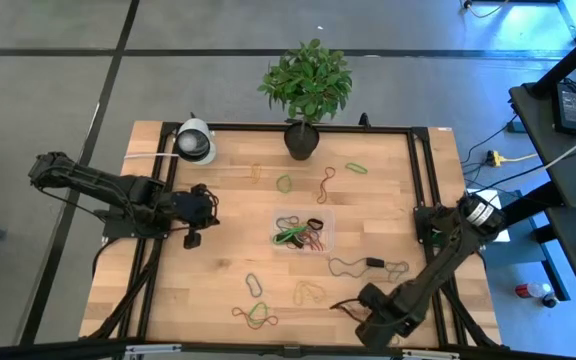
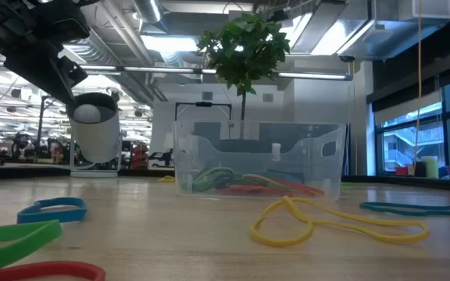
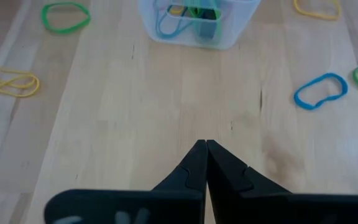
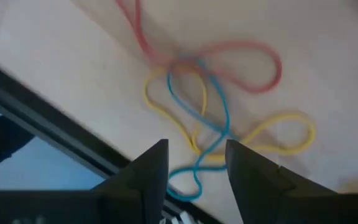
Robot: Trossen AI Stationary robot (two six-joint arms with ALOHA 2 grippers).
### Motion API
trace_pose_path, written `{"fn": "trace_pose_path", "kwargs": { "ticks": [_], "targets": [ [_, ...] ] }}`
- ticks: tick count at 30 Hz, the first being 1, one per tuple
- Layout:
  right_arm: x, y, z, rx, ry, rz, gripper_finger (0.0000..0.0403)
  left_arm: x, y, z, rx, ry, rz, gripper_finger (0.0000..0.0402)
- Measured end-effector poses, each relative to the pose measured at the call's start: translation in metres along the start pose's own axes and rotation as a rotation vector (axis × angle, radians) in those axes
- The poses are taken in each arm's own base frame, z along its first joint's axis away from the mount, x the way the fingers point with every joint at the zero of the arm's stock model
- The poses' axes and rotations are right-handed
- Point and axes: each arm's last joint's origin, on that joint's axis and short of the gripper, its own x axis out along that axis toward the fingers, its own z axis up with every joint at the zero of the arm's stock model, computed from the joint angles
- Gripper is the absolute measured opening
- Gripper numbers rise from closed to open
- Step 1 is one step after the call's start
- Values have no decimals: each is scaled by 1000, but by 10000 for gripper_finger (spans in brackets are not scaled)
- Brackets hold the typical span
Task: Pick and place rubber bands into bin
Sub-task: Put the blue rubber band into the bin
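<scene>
The bin (image 1: 303, 232) is a small clear tray in the middle of the table with several rubber bands in it; it also shows in the low view (image 2: 260, 160). More rubber bands lie loose around it, among them a green one (image 1: 284, 183) and a yellow one (image 2: 326, 222). My right gripper (image 4: 197, 171) is open and points down near the table's near edge (image 1: 360, 312). It stands over a tangle of red, yellow and blue bands (image 4: 213, 118), with a blue strand between the fingers. My left gripper (image 3: 205, 146) is shut on nothing, at the table's left (image 1: 208, 206).
A dark plant pot (image 1: 301, 140) and a white round device (image 1: 195, 142) stand at the far edge. Black frame rails (image 1: 420, 180) run along the table's sides. Loose bands lie near the front: blue (image 2: 53, 209), green (image 2: 14, 238), red (image 2: 45, 273).
</scene>
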Motion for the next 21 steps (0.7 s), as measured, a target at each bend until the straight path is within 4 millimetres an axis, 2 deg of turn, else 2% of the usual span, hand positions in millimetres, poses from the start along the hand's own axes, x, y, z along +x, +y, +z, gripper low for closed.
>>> {"fn": "trace_pose_path", "kwargs": {
  "ticks": [6, 16, 21],
  "targets": [
    [6, -7, -18, 30, 4, -27, 162, 0, 0, 0, 14, -3, -2, 2],
    [31, -15, -16, 87, 58, 22, 161, 0, -1, 2, -13, -25, -8, 2],
    [40, -25, -13, 103, 73, -18, 135, 0, -1, 2, -30, -21, -23, 2]
  ]
}}
